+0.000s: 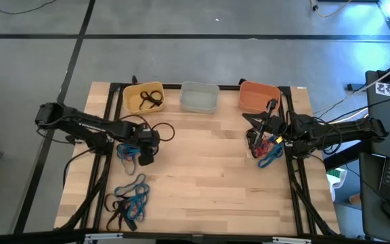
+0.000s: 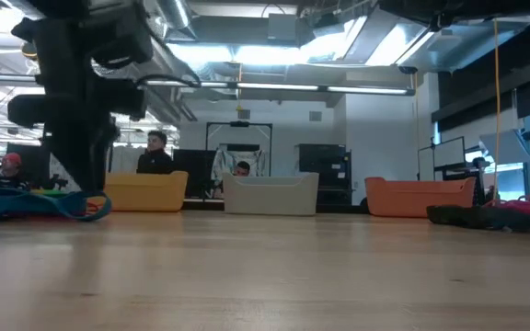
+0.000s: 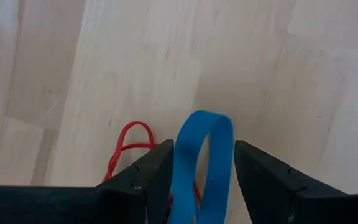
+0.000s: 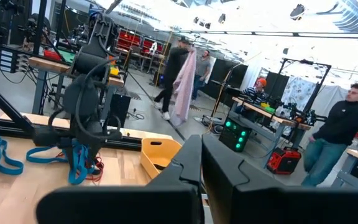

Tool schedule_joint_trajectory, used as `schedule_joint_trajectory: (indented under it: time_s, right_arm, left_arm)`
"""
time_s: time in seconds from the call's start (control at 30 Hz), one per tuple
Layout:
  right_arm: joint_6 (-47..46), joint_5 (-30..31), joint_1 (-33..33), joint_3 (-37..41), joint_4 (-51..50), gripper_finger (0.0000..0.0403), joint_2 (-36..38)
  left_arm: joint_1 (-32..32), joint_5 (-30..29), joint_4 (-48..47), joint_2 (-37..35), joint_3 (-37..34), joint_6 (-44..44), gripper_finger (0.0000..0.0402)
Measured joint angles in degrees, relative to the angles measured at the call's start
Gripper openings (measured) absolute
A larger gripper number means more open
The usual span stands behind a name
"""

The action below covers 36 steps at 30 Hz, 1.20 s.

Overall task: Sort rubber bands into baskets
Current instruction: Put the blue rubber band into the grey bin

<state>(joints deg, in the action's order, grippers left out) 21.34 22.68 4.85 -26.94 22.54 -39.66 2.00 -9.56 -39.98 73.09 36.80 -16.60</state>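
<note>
- High view: left gripper is hovering over bands near the left edge; yellow basket, grey basket and orange basket are lining the far side.
- Left wrist view: spread fingers are flanking a blue rubber band, not pinching it.
- Right wrist view: right gripper is sitting pressed together, empty.

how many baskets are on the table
3, in a row along the table's far edge: the yellow basket on the left, the pale grey basket in the middle, the orange basket on the right.

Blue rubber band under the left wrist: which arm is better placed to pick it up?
Left. Its open gripper straddles the blue band, beside a red band. The right gripper is shut, across the table by the orange basket.
</note>
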Motion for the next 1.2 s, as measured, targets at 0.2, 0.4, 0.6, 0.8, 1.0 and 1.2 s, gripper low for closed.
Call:
schedule_joint_trajectory:
  time_s: [0.2,0.4,0.6,0.8,1.0,1.2]
  right_arm:
    - [0.0,0.0,0.0,0.0,0.0,0.0014,0.0]
    - [0.0,0.0,0.0,0.0,0.0,0.0014,0.0]
    - [0.0,0.0,0.0,0.0,0.0,0.0014,0.0]
    - [0.0,0.0,0.0,0.0,0.0,0.0014,0.0]
    - [0.0,0.0,0.0,0.0,0.0,0.0014,0.0]
    - [0.0,0.0,0.0,0.0,0.0,0.0014,0.0]
  left_arm:
    - [0.0,-4.4,0.5,3.5,0.0,1.3,0.0166]
    - [-0.6,-5.3,0.6,4.7,0.0,1.7,0.0146]
    - [-0.6,-5.3,0.7,4.2,0.5,3.3,0.0058]
    - [-0.5,-4.3,0.2,4.2,3.3,6.0,0.0008]
    - [-0.5,-4.3,-0.1,4.2,6.8,6.6,0.001]
    - [-0.5,-4.3,-0.2,3.9,10.9,6.6,0.001]
